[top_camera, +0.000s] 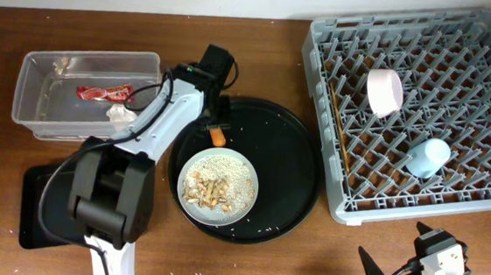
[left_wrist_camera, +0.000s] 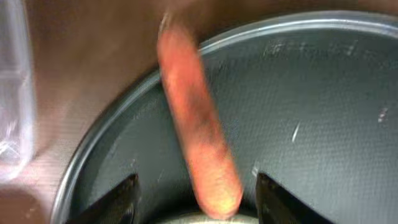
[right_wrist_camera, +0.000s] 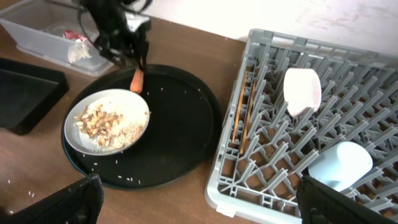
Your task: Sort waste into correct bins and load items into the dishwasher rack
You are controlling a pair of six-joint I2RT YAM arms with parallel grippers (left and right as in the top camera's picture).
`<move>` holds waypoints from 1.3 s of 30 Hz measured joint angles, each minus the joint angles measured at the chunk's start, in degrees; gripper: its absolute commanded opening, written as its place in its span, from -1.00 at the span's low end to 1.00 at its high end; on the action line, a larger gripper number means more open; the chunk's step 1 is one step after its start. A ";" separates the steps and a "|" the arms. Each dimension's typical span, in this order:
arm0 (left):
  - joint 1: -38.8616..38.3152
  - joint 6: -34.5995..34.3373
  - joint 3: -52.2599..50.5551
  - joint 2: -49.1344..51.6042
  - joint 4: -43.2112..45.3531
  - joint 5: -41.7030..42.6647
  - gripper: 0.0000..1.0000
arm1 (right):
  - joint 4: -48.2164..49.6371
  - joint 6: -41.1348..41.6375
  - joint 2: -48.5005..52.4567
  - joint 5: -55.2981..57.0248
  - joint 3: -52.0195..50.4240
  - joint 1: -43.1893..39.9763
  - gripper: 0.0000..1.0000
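Observation:
The orange carrot [top_camera: 218, 137] lies on the large round black tray, touching the grey plate's [top_camera: 247, 167] far rim; the plate holds rice and beige scraps [top_camera: 211, 187]. My left gripper [top_camera: 218, 122] is open, its fingers either side of the carrot [left_wrist_camera: 198, 130], in the left wrist view [left_wrist_camera: 196, 196]. The red wrapper [top_camera: 102, 93] and white tissue [top_camera: 120, 113] lie in the clear tub [top_camera: 31, 68]. The black rectangular tray [top_camera: 36, 213] sits front left. The rack [top_camera: 323, 38] holds the pink-white bowl [top_camera: 384, 90], blue cup [top_camera: 427, 156] and chopsticks [top_camera: 337, 123]. My right gripper [right_wrist_camera: 199, 211] is open, raised near the rack's front corner.
The large round black tray [top_camera: 291, 172] lies mid-table with loose rice grains on it. The left arm reaches over the black rectangular tray. The rack's front-left corner [right_wrist_camera: 214, 196] is close to my right gripper.

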 measured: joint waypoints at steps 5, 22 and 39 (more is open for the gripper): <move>-0.37 -2.29 -10.93 0.02 12.50 1.07 -0.36 | 0.07 0.02 -0.02 0.02 -0.02 0.00 0.97; 12.76 -11.10 -15.43 -33.20 -26.84 -13.40 -0.74 | 0.22 0.04 0.00 0.00 -0.02 0.00 0.97; -7.54 5.11 -30.03 -34.51 5.84 7.80 0.31 | 0.09 0.00 -0.07 0.02 -0.02 0.00 0.97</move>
